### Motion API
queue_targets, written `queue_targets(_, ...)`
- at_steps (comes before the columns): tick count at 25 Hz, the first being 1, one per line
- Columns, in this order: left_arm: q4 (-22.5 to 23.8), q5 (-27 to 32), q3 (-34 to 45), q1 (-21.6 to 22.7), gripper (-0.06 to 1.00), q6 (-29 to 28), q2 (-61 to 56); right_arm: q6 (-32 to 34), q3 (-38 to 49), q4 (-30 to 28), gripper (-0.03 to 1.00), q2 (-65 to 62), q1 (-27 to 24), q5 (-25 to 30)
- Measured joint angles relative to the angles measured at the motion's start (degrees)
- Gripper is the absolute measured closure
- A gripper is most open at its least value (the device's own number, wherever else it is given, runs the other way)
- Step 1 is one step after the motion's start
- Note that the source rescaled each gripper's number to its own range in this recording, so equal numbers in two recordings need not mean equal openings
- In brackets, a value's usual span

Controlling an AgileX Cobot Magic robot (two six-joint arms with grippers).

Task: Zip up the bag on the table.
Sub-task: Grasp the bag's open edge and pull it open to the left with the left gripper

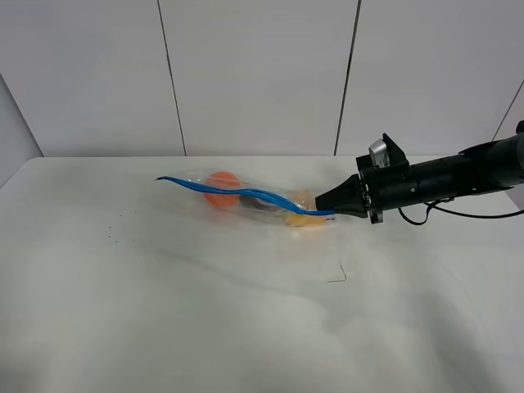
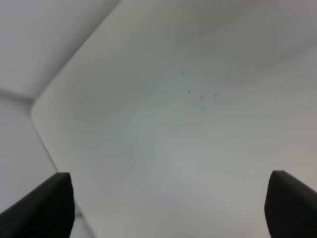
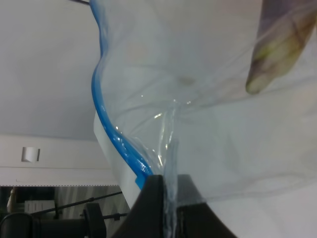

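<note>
The bag (image 1: 246, 201) is on the white table (image 1: 205, 327), toward its far side, near the middle. The right claw (image 1: 325, 203) is closed on the bag's right end, beside the blue zip strip (image 1: 246, 193). The left claw (image 2: 168, 206) hangs wide open above the table, holding nothing.

No text, label, brand, number or sign can be read in any view.
</note>
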Motion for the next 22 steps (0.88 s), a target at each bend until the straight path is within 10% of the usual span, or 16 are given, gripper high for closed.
queue_targets(8, -10.6, -8.2, 0.3, -4.3, 0.03, 9.9, 8.0, 0.0, 0.0, 0.1, 0.96, 0.0, 0.0, 0.0)
queue_targets(22, -14.7, -39.1, 14.5, -28.6, 0.04, 10.1, 12.5, 0.0, 0.0, 0.3, 0.96, 0.0, 0.0, 0.0)
